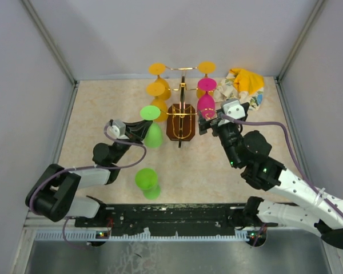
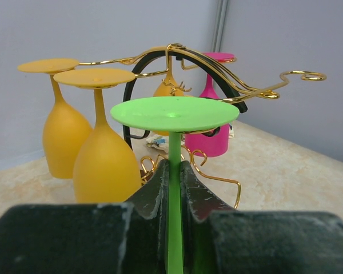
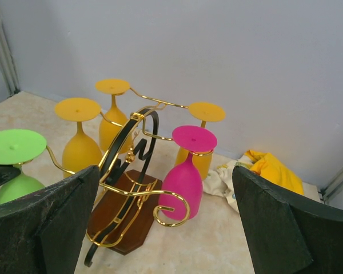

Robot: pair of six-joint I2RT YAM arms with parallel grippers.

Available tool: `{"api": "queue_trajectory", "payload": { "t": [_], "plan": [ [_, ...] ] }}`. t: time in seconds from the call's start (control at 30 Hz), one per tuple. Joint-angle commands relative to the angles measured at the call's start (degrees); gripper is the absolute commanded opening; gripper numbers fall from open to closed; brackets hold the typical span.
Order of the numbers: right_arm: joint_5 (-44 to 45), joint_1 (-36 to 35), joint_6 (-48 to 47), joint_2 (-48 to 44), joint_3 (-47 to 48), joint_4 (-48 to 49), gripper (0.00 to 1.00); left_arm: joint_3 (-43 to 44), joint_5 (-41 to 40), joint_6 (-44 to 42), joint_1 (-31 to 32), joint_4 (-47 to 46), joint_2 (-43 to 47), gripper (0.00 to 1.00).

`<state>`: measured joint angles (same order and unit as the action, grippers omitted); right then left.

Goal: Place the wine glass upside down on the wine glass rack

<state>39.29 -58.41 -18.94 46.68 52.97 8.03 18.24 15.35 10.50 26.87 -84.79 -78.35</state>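
My left gripper (image 1: pixel 143 131) is shut on the stem of a green wine glass (image 1: pixel 152 135) and holds it upside down, foot up, at the front-left arm of the wine glass rack (image 1: pixel 181 117). I cannot tell if the foot rests on the hook. In the left wrist view the stem runs between my fingers (image 2: pixel 154 188) and the green foot (image 2: pixel 174 113) sits level with the gold arms (image 2: pixel 257 91). My right gripper (image 1: pixel 206 123) is open and empty by the rack's right side. The right wrist view shows the rack (image 3: pixel 131 171) and the green glass (image 3: pixel 14 171).
Three yellow glasses (image 1: pixel 158 88) and a pink glass (image 1: pixel 206 103) hang upside down on the rack. A second green glass (image 1: pixel 147 181) stands upright on the table near the front edge. A crumpled yellow and white cloth (image 1: pixel 243 85) sits at the back right. Grey walls enclose the table.
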Motion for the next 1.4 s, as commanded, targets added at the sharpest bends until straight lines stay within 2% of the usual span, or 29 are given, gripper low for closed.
{"api": "queue_trajectory", "payload": {
  "t": [0.0,0.13,0.33,0.47,0.53,0.6,0.7,0.8,0.97,1.07,1.27,1.37],
  "plan": [
    [0.17,-0.39,-0.75,0.15,1.96,1.18,0.99,-1.1,1.22,0.0,0.0,-3.78,2.48,0.0],
    [0.09,-0.41,-0.72,0.33,1.87,1.24,0.99,-0.84,4.24,-0.12,0.07,-1.74,3.49,0.02],
    [-0.53,-0.41,-0.68,1.37,2.22,1.72,0.99,-0.41,7.95,-0.18,0.07,0.05,4.73,0.39],
    [-1.05,-0.39,-0.17,2.8,3.78,0.42,0.99,-1.18,6.96,-0.19,0.11,1.7,6.96,0.57],
    [-1.21,-0.39,0.39,3.38,4.77,-0.54,0.99,-1.82,6.09,-0.68,0.11,3.34,9.03,0.69],
    [-1.33,-0.4,0.99,3.61,5.32,-1.17,0.99,-2.1,5.26,-1.54,0.11,6.45,11.49,0.74],
    [-1.44,-0.43,2.29,3.66,6.21,-2.37,0.99,-2.46,3.24,-2.71,0.15,12.13,16.13,0.77],
    [-2.04,-0.43,5.2,4.32,8.89,-7.16,0.99,-2.49,-2.15,-4.05,0.15,18.7,21.8,0.78],
    [-6.48,-0.39,16.52,7.71,19.1,-27.91,0.99,1.75,-10.92,-6.85,0.11,35.22,30.88,0.78],
    [-11.43,-0.39,24.09,9.98,23.47,-38.92,0.94,5.31,-13.64,-6.85,0.11,43.65,34.29,0.78],
    [-24.23,-0.79,35.77,12.09,21.22,-42.17,0.83,17.23,-18.39,-4.16,0.11,58.78,34.17,0.77],
    [-26.25,-2.76,39.12,13.28,19.46,-42.11,0.78,23.7,-18.59,-1.53,0.16,65.23,31.04,0.77]
  ]
}}
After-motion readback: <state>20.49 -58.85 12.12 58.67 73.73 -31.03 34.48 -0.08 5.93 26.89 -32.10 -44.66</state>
